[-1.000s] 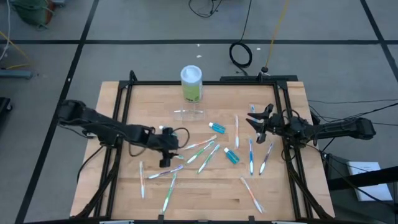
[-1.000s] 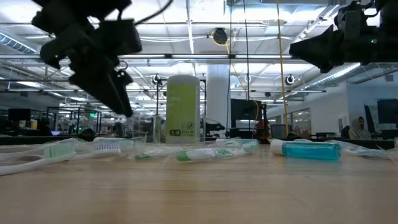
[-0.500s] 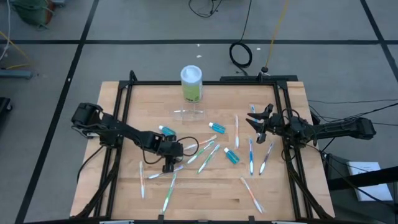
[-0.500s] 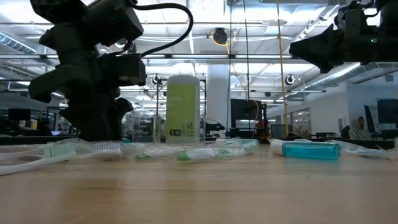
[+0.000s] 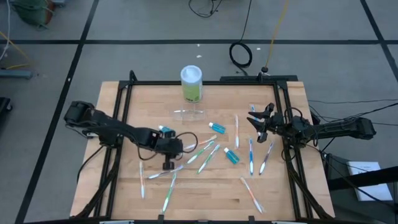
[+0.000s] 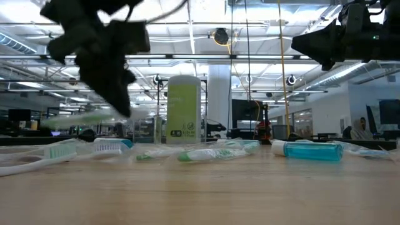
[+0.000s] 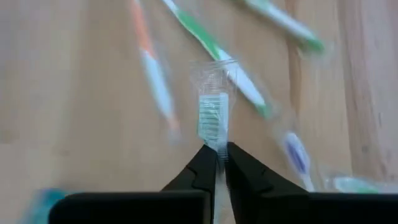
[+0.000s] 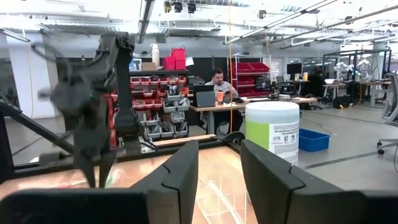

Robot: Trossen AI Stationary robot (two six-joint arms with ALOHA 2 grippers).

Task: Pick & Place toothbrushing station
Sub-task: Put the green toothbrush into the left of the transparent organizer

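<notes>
The toothbrushing station (image 5: 189, 114), a small clear holder, lies on the table just in front of the green canister (image 5: 191, 84). My left gripper (image 5: 166, 163) hovers over the toothbrushes at the table's front left. In the left wrist view it (image 7: 216, 154) is shut on a toothbrush (image 7: 212, 118) with a clear head and green bristles. The low view shows this gripper (image 6: 122, 106) raised above the table, the toothbrush (image 6: 81, 119) a blur under it. My right gripper (image 5: 254, 122) waits open at the right side, its fingers (image 8: 177, 174) apart and empty.
Several toothbrushes (image 5: 205, 155) are scattered across the wooden table (image 5: 211, 193), with small blue bottles (image 5: 231, 155) among them. The green canister (image 8: 277, 134) has a white lid. A person (image 8: 217, 84) sits at a desk in the room beyond.
My left gripper has shut on a toothbrush and risen from the table with it. The right arm has not moved.
</notes>
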